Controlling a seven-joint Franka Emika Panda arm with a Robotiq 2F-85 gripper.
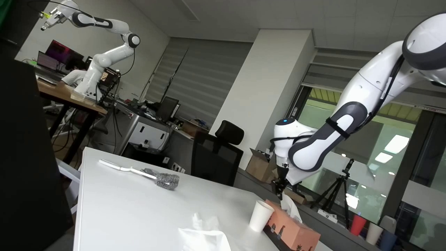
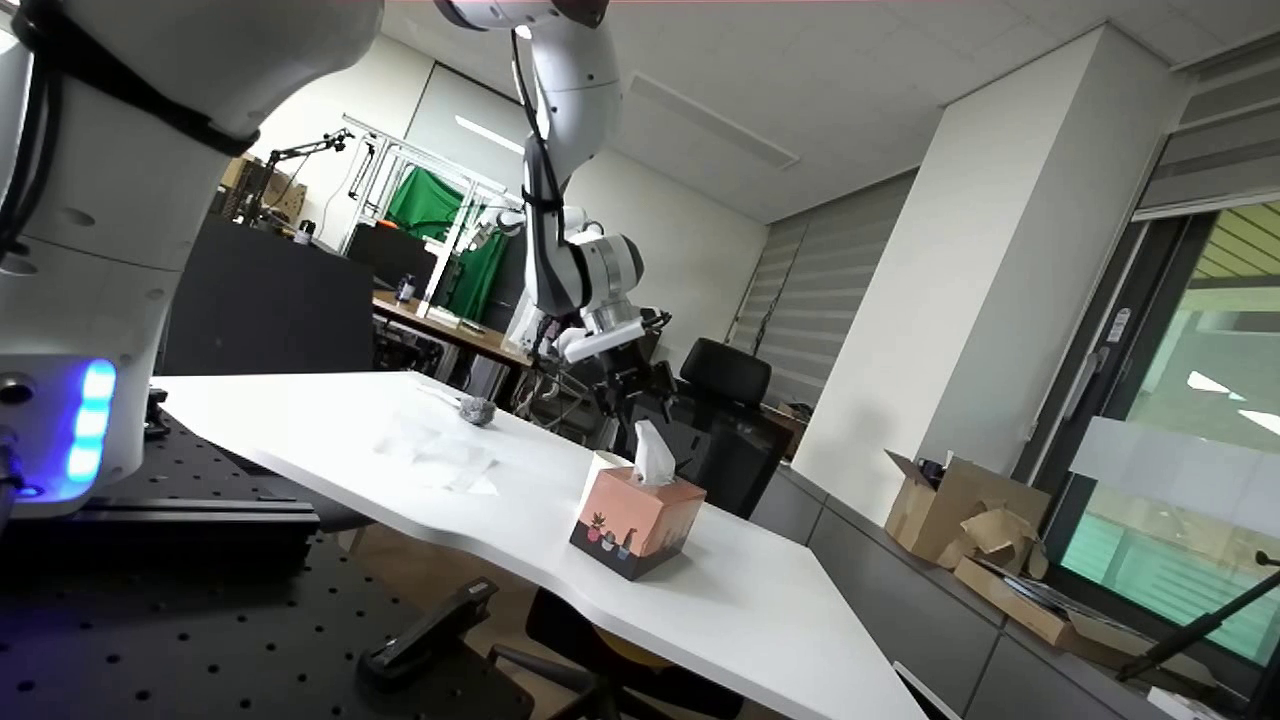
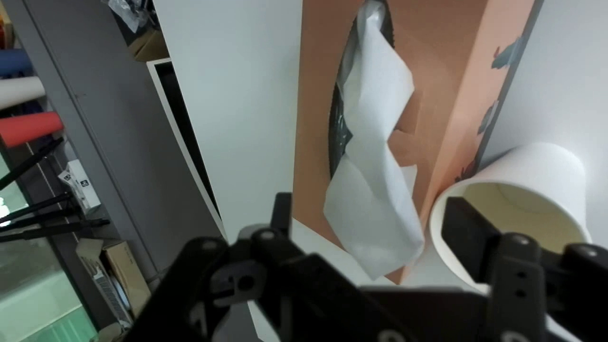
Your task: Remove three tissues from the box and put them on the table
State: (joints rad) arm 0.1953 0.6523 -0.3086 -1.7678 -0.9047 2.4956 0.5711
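Wrist view: my gripper (image 3: pixel 370 211) hangs over one end of the tissue box (image 3: pixel 441 71), jaws wide apart with nothing in their grasp. The standing tissue (image 3: pixel 377 128) comes twisted out of the slot (image 3: pixel 338 128) in the box's top, its free end falling between the two fingers (image 3: pixel 468 232) in that view; contact I cannot tell. I read the wide spread as deliberate: limp paper gives no firm edge, so the jaws should straddle it before closing. The paper cup (image 3: pixel 546 166) stands upright just beside the box, and one finger shows across its mouth, so a low approach could knock it; clearance unclear. Loose tissues (image 1: pixel 204 240) lie on the table (image 1: pixel 122 209), well apart from the box, in both exterior views; count not readable. Laid there, they presumably leave the slot free. Judged step: lining up a grasp. I'd pull steadily, since a light box may lift too.
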